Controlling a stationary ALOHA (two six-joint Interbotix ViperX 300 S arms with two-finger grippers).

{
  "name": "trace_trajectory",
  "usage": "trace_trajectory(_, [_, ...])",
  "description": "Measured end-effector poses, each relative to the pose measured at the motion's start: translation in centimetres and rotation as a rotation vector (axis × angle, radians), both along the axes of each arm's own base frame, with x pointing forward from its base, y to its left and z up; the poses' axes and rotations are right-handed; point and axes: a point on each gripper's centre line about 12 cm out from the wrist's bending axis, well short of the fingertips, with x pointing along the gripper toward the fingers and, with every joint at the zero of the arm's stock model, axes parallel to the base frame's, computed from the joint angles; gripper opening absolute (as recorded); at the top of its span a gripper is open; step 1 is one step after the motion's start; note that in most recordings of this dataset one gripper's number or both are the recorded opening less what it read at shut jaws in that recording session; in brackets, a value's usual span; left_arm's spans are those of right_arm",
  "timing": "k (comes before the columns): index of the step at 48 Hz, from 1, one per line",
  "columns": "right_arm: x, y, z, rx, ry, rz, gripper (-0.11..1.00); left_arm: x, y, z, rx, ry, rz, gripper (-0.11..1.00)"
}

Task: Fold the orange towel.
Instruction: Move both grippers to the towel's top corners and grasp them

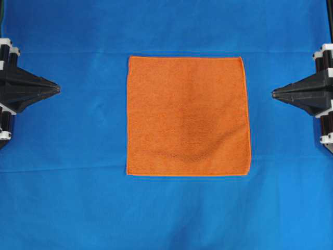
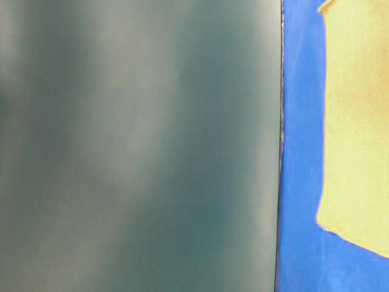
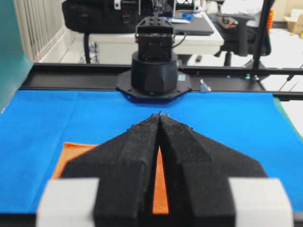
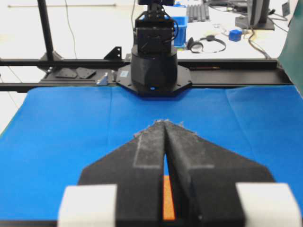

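Observation:
The orange towel lies flat and unfolded as a square in the middle of the blue cloth. It also fills the right edge of the table-level view as a washed-out orange towel. My left gripper hovers at the left, well clear of the towel, its tips together and holding nothing. My right gripper mirrors it at the right, also shut and empty. In the left wrist view the left gripper shows a sliver of towel behind its fingers; likewise the right gripper.
The blue cloth covers the whole table. Each wrist view shows the opposite arm's black base at the far edge. A blurred grey-green panel blocks most of the table-level view.

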Motion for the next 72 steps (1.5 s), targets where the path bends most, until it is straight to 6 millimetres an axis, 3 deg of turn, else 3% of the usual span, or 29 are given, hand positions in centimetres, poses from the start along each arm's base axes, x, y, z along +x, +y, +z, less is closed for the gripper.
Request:
trace_trajectory(13, [0.2,-1.5,-0.2,0.052,0.076,-0.076,0.00,0.8,1.0,-1.4,-0.038,0.083,0.049,0.00])
trace_trajectory(28, [1.1,-6.2,-4.0,0.155,0.288,-0.294,0.00,3.9,4.7,-5.2,-0.077,0.238,0.202,0.03])
trace_trajectory(32, [1.6,-7.2,-5.4,0.174,0.349,-0.336,0.00,5.0,5.9,-6.3,-0.091,0.288,0.241,0.18])
trace_trajectory(36, [1.9,-8.3,-7.0,0.194,0.414,-0.377,0.04,6.2,7.3,-7.5,-0.112,0.342,0.283,0.43])
trace_trajectory(42, [2.6,-10.1,-8.8,0.224,0.495,-0.434,0.40,8.1,9.2,-9.4,-0.133,0.420,0.326,0.80])
trace_trajectory(45, [2.9,-11.0,-9.9,0.240,0.541,-0.462,0.57,9.0,10.0,-10.5,-0.145,0.457,0.345,0.90])
trace_trajectory(48, [3.2,-11.9,-11.1,0.262,0.588,-0.490,0.64,9.8,11.1,-11.6,-0.156,0.490,0.368,0.90])
trace_trajectory(56, [3.8,-13.9,-14.7,0.299,0.702,-0.541,0.59,11.1,13.3,-14.8,-0.173,0.549,0.414,0.90])
trace_trajectory(72, [4.5,-15.1,-19.0,0.317,0.785,-0.556,0.58,12.6,15.4,-20.3,-0.198,0.653,0.448,0.91])
